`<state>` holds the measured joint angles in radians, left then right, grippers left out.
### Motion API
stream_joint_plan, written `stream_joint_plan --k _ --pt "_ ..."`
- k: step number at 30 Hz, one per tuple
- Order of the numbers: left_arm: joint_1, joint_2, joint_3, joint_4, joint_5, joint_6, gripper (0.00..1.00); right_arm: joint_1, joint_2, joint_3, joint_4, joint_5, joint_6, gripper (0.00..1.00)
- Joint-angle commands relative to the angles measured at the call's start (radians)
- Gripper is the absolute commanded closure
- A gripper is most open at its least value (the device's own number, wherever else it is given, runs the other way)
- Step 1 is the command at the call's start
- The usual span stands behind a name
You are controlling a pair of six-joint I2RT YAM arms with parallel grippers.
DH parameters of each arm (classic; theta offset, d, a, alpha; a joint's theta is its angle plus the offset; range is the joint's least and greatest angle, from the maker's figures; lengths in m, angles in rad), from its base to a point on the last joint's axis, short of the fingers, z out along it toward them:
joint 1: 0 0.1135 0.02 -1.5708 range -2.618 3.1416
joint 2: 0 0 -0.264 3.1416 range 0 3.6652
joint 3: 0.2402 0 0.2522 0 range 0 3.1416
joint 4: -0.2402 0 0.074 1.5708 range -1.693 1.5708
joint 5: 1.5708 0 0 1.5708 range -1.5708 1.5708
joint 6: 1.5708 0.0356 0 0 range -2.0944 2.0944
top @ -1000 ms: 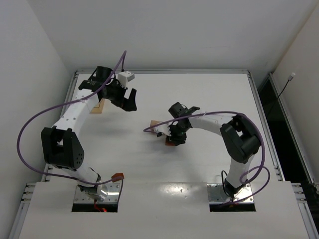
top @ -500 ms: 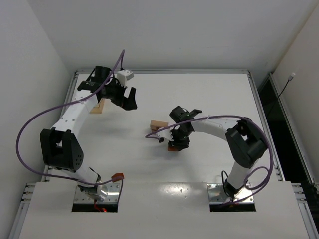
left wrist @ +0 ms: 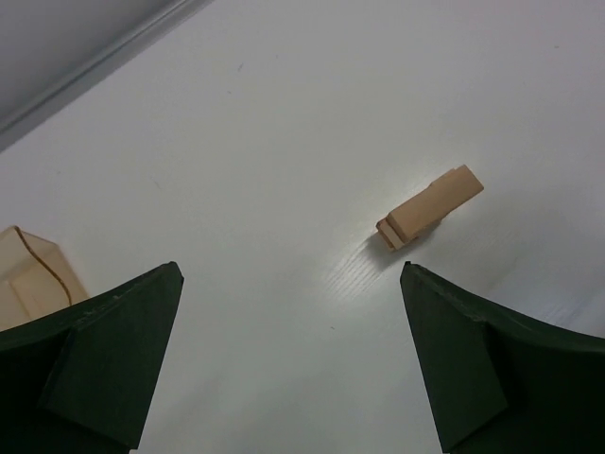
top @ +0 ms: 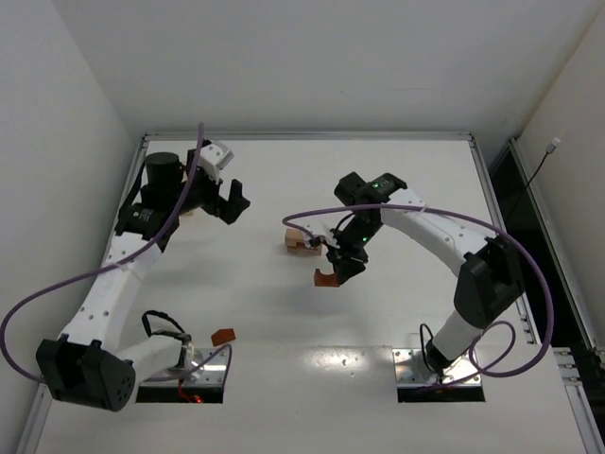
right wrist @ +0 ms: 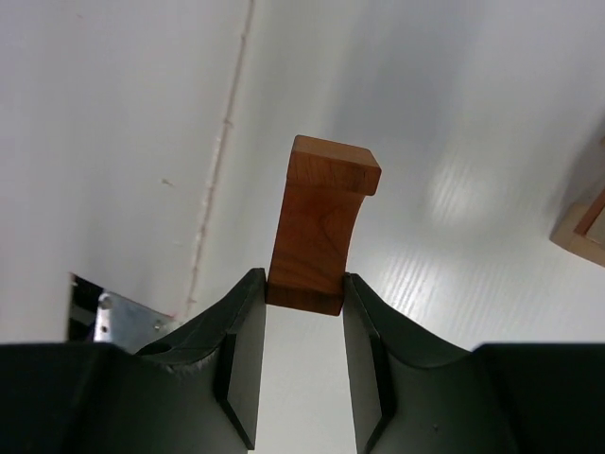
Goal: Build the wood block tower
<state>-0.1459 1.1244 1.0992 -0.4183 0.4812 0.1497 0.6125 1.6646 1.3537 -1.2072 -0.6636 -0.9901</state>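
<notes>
On the white counter (top: 397, 180), the left fingers (left wrist: 104, 350) hang spread at ten o'clock, holding nothing. Near centre, the right fingers (right wrist: 241, 350) pinch a reddish-brown block (right wrist: 317, 232). Pale tan blocks (top: 301, 241) lie near it, at its eleven o'clock.

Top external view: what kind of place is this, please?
Probably a robot test cell in a lab: a white table boxed in by plain white walls, the left arm and right arm bolted at its near edge, and a few wooden blocks.
</notes>
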Motion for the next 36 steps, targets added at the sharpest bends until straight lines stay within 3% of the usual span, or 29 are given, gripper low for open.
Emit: stream_joint_plan --k 1,5,9,12,18,21,26,30,33,36 --pt "-0.024 -0.081 -0.015 0.011 0.022 0.149 0.01 -0.039 -0.037 0.048 -0.192 -0.157 -0.082 1.00" --pt "-0.090 -0.208 -0.066 -0.173 0.086 0.546 0.01 -0.074 -0.046 0.048 -0.201 -0.197 -0.061 1.00" --pt "-0.124 -0.424 -0.252 -0.192 0.040 0.931 0.01 -0.112 -0.023 0.093 -0.201 -0.284 -0.010 1.00" --pt "-0.133 -0.622 -0.390 -0.183 0.069 1.133 0.01 -0.135 -0.002 0.114 -0.201 -0.343 0.017 1.00" --pt "-0.133 -0.885 -0.557 -0.183 0.259 1.361 0.01 -0.168 0.046 0.186 -0.201 -0.490 0.119 1.00" --pt "-0.133 -0.978 -0.611 -0.174 0.358 1.395 0.01 -0.168 0.055 0.217 -0.201 -0.537 0.165 1.00" --pt "-0.133 -1.002 -0.699 -0.165 0.514 1.528 0.13 -0.168 0.055 0.242 -0.161 -0.637 0.270 1.00" --pt "-0.133 -0.992 -0.778 -0.096 0.594 1.639 0.30 -0.168 0.046 0.214 -0.115 -0.717 0.394 1.00" --pt "-0.133 -1.003 -0.863 0.051 0.634 1.639 0.30 -0.168 0.026 0.159 -0.027 -0.778 0.482 1.00" --pt "-0.133 -1.003 -0.900 0.177 0.660 1.628 0.30 -0.158 0.017 0.088 0.148 -0.876 0.678 1.00"
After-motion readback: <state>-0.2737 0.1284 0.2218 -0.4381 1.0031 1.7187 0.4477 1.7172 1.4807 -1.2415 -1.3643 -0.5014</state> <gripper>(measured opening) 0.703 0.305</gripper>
